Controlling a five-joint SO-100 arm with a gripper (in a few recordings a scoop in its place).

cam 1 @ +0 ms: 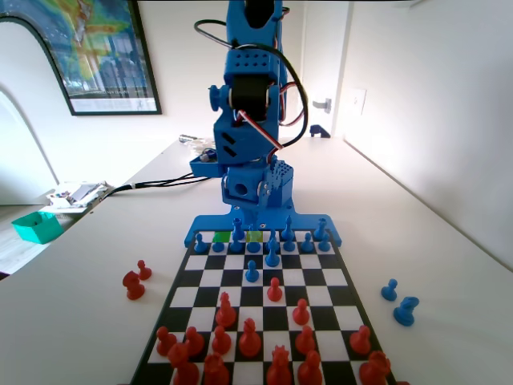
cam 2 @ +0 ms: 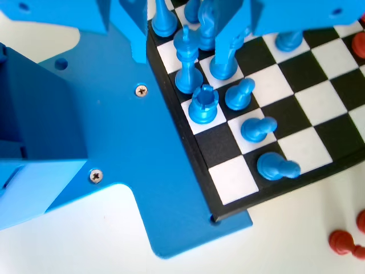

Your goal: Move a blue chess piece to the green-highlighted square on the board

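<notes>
White table (cam 1: 449, 265) carries the flat black-and-white chequered board (cam 1: 317, 277), blue plastic bracket along its far edge in the fixed view, right under the blue arm (cam 1: 252, 120).

Bright green-highlighted square (cam 1: 218, 237) sits in the board's far row, left of centre in the fixed view, with one square between it and a yellower lime square (cam 1: 255, 236) further right. Blue pieces crowd around both; can't tell whether one stands on the green.

Blue gripper (cam 2: 188, 28) hangs low over the blue back rank near the middle of the board's edge in the wrist view. Its jaws come down either side of the tall blue pieces there; they are a little apart, can't tell whether they have anything.

Blue castle-topped rook (cam 2: 203, 104) stands on a white edge square, three blue pawns beside it.

Red pieces (cam 1: 248, 341) fill the near end in the fixed view. Off the board: two red pieces (cam 1: 135, 281) left, two blue pieces (cam 1: 399, 301) right.
</notes>
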